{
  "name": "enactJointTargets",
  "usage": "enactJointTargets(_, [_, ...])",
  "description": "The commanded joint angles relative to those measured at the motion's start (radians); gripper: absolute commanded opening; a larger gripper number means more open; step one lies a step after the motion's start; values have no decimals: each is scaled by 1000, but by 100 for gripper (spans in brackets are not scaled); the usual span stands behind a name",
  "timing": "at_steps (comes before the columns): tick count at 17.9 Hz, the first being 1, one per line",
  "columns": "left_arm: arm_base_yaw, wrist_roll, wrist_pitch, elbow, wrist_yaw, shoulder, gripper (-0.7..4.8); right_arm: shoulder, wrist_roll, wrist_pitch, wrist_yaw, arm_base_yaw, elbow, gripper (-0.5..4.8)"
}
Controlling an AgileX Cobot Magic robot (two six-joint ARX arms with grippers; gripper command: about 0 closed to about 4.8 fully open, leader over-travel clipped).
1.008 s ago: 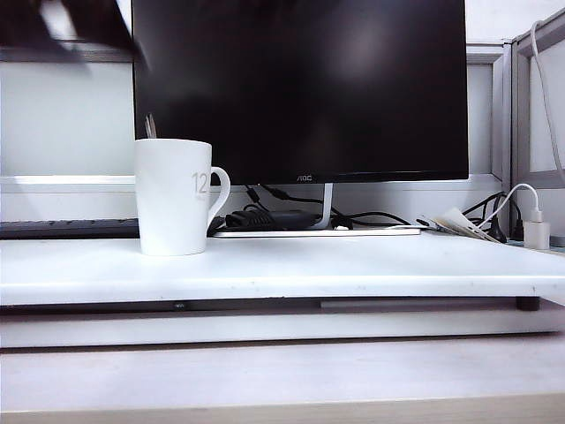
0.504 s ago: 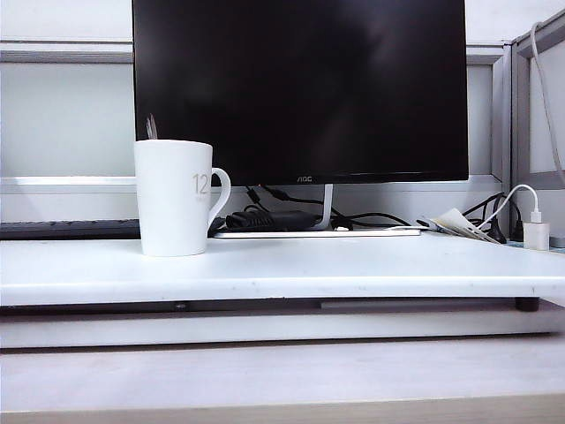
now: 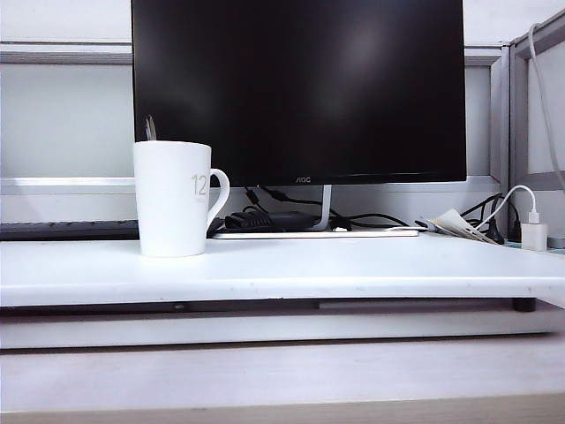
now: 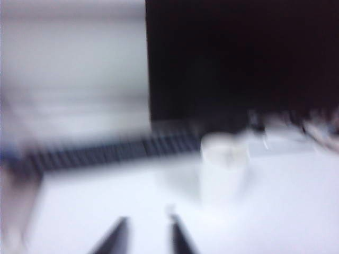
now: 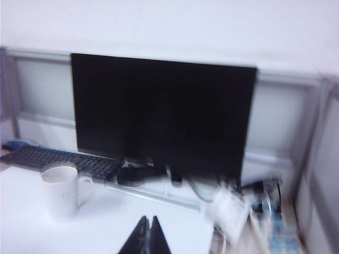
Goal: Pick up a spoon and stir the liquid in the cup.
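The cup (image 3: 172,199), a tall white mug with a grey "12" and a loop handle, stands on the left of the white desk. The spoon (image 3: 150,128) shows only as a thin grey handle rising behind the cup's rim. Neither gripper appears in the exterior view. In the blurred left wrist view my left gripper (image 4: 148,221) hovers over bare desk short of the cup (image 4: 222,164), fingers apart with nothing between them. In the right wrist view my right gripper (image 5: 149,218) is shut and empty, well away from the cup (image 5: 61,190).
A large black monitor (image 3: 300,88) stands behind the cup on a thin stand. A dark keyboard (image 3: 71,229) lies at the back left. Cables and a black adapter (image 3: 269,219) sit under the screen. Papers (image 3: 455,223) and a white charger (image 3: 533,231) are at the back right.
A dark blurred arm at the exterior view's top left corner one second ago has left the picture. Cup and spoon have stayed in place.
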Motion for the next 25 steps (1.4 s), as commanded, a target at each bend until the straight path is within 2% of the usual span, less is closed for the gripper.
enactJointTargets(1, [1,-131,-34,-89,-5,0,-8,-111,35,39,-10,-8,-214,-1])
enactJointTargets(2, [2,-136,37,-132,-5,3,-6,-107,34,33,-18,-14,-252,-1])
enactJointTargets(4, [1,-166,249,-245,33,14,-6,-43,33,212,-101,-13,-405,0])
enactJointTargets(6, [1,-204,441,-368,49,26,-6,5,34,528,-180,-10,-596,0])
enactJointTargets(8, [1,-222,483,-481,48,33,-6,70,37,818,-231,-11,-781,-1])
enactJointTargets(9, [1,-222,482,-526,47,33,-6,93,47,879,-235,-10,-841,-1])
enactJointTargets(11, [1,-239,483,-620,78,33,-6,111,126,905,-246,-11,-964,0])
enactJointTargets(13, [1,-329,483,-662,90,33,-6,96,201,910,-259,-11,-1048,0])
enactJointTargets(17, [1,-325,469,-681,95,33,-4,79,242,920,-248,-11,-1150,0])
enactJointTargets(20, [1,-326,446,-681,95,33,-4,79,242,848,-246,-11,-1155,0])
enactJointTargets(25, [1,-326,447,-681,95,33,-4,79,241,843,-245,-11,-1155,0])
